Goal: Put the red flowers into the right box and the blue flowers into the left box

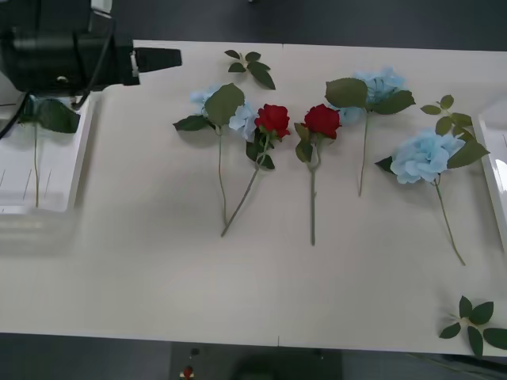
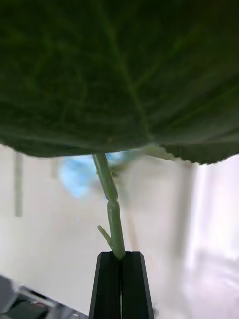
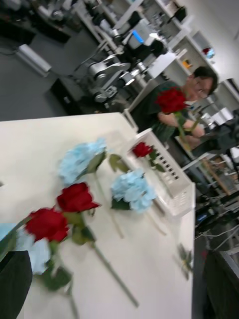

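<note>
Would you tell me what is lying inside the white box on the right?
One red rose lies in the right box, its bloom and leaves showing; the rest of its stem cannot be made out.

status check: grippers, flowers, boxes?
left gripper: open, above the table beside the left box
right gripper: shut on a green stem, bloom hidden by a leaf
red flowers: two lying on the table, unsorted
blue flowers: three lying on the table
left box: holds one leafy stem
right box: holds one red flower
</note>
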Robot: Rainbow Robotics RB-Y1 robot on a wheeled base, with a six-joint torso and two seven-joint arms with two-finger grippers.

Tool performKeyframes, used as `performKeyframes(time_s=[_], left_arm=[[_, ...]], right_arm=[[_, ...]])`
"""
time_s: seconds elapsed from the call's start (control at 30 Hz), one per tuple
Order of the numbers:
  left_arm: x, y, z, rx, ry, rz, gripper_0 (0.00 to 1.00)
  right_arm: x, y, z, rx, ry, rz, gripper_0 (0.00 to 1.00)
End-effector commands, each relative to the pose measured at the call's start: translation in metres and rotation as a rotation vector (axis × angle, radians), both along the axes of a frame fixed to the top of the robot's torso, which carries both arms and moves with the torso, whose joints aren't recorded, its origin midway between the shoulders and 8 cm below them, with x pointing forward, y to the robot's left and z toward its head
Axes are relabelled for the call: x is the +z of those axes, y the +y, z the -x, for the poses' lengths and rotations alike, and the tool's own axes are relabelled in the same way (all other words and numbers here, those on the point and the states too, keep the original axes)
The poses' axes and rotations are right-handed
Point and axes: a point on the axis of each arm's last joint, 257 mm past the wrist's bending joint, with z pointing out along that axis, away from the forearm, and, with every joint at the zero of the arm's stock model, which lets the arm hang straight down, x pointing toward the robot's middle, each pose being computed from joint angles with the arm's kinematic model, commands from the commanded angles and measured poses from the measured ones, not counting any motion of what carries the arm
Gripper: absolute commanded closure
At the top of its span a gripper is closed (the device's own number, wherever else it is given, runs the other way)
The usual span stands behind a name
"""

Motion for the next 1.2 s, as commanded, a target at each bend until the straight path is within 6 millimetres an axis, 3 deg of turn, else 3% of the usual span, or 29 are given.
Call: performKeyframes(time_s=[0.03, 0.27, 0.43, 0.57, 0.87, 0.93, 1.0, 1.03, 1.2], left_arm=[[-0.016, 0.050, -0.005, 0.071, -0.025, -0.156, 0.00], [-0.053, 0.096, -0.016, 0.189, 0.063, -0.296, 0.00], [-0.073, 0.094, -0.020, 0.235, 0.128, -0.338, 0.00], [-0.084, 0.082, -0.023, 0.268, 0.164, -0.341, 0.00], [-0.097, 0.042, -0.031, 0.334, 0.197, -0.300, 0.00], [-0.101, 0.033, -0.032, 0.345, 0.209, -0.296, 0.00], [-0.102, 0.027, -0.034, 0.358, 0.220, -0.289, 0.00], [-0.104, 0.024, -0.036, 0.370, 0.226, -0.286, 0.00], [-0.114, 0.011, -0.041, 0.405, 0.245, -0.292, 0.00]], right_arm=[[0.019, -0.077, 0.007, -0.111, -0.015, 0.159, 1.00], [0.009, -0.185, 0.019, -0.319, -0.026, 0.367, 1.00], [-0.026, -0.242, 0.028, -0.379, 0.000, 0.566, 1.00], [-0.056, -0.260, 0.033, -0.370, 0.023, 0.667, 1.00], [-0.108, -0.243, 0.016, -0.372, 0.037, 0.647, 0.99], [-0.111, -0.243, 0.012, -0.373, 0.030, 0.656, 0.68], [-0.110, -0.242, 0.010, -0.375, 0.023, 0.655, 0.31], [-0.108, -0.241, 0.008, -0.375, 0.019, 0.650, 0.19], [-0.096, -0.233, 0.006, -0.357, 0.044, 0.632, 0.17]])
